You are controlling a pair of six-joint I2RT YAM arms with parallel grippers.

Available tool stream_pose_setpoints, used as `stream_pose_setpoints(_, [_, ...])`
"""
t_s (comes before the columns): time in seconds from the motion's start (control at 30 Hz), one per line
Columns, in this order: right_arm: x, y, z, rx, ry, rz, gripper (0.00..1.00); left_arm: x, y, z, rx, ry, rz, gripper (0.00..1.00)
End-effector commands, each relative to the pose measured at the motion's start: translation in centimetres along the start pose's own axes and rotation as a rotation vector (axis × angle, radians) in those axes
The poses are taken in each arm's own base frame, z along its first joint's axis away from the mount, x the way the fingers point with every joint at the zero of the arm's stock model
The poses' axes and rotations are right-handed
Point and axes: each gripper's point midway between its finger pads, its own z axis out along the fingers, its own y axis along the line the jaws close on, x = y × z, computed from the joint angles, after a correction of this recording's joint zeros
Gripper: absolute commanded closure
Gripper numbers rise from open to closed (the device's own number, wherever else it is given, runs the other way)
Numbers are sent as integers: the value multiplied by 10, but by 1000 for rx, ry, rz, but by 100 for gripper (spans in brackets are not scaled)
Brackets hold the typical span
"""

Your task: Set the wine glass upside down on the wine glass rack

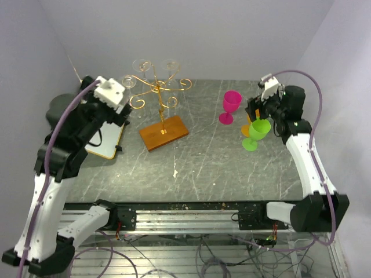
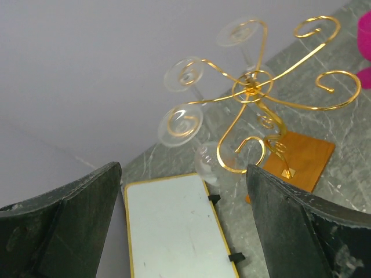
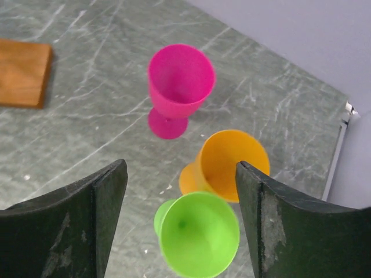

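The gold wire wine glass rack (image 1: 157, 88) stands on its orange-brown wooden base (image 1: 164, 132) at the back left; it also shows in the left wrist view (image 2: 252, 88). Three clear wine glasses (image 2: 181, 123) hang upside down from its scroll arms. My left gripper (image 1: 120, 114) is open and empty just left of the rack, above the white board (image 2: 174, 231). My right gripper (image 1: 259, 116) is open above an upright green wine glass (image 3: 199, 233), whose bowl lies below the jaws without touching them. An orange glass (image 3: 229, 162) and a pink glass (image 3: 178, 82) stand beyond it.
The white board with a yellow rim (image 1: 106, 142) lies at the left edge of the dark marble table (image 1: 203, 168). The pink glass (image 1: 231, 106) stands right of the rack. Walls close the back and both sides.
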Motion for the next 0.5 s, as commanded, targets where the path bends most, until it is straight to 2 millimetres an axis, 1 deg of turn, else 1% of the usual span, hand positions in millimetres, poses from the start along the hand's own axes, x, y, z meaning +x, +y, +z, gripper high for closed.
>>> stream_pose_setpoints(0.0, [-19, -35, 30, 108, 14, 69, 28, -8, 14, -31, -77, -98, -203, 0])
stream_pose_setpoints(0.03, [-14, -37, 42, 105, 52, 92, 30, -1, 22, -40, -129, -96, -232, 0])
stream_pose_setpoints(0.07, [-19, -41, 50, 111, 60, 99, 31, 5, 26, -47, -163, -88, -246, 1])
stream_pose_setpoints(0.1, [-18, -42, 60, 109, 81, 108, 32, 10, 30, -53, -191, -80, -257, 1])
stream_pose_setpoints(0.13, [-17, -42, 69, 108, 100, 112, 33, 15, 31, -58, -210, -68, -262, 1])
stream_pose_setpoints(0.2, [-13, -43, 85, 118, 143, 115, 39, 24, 33, -66, -239, -41, -271, 2])
stream_pose_setpoints(0.23, [-8, -45, 93, 136, 171, 116, 41, 28, 32, -69, -245, -31, -272, 2])
stream_pose_setpoints(0.27, [-7, -46, 99, 150, 186, 111, 42, 31, 30, -73, -244, -17, -272, 2])
stream_pose_setpoints(0.33, [0, -48, 113, 176, 226, 107, 43, 39, 27, -74, -240, 8, -272, 2])
stream_pose_setpoints(0.37, [6, -47, 122, 177, 251, 106, 44, 43, 25, -74, -236, 21, -270, 2])
stream_pose_setpoints(0.43, [12, -49, 130, 194, 275, 102, 46, 49, 24, -74, -237, 38, -265, 2])
stream_pose_setpoints(0.47, [19, -48, 137, 191, 297, 103, 47, 52, 23, -73, -238, 43, -264, 2])
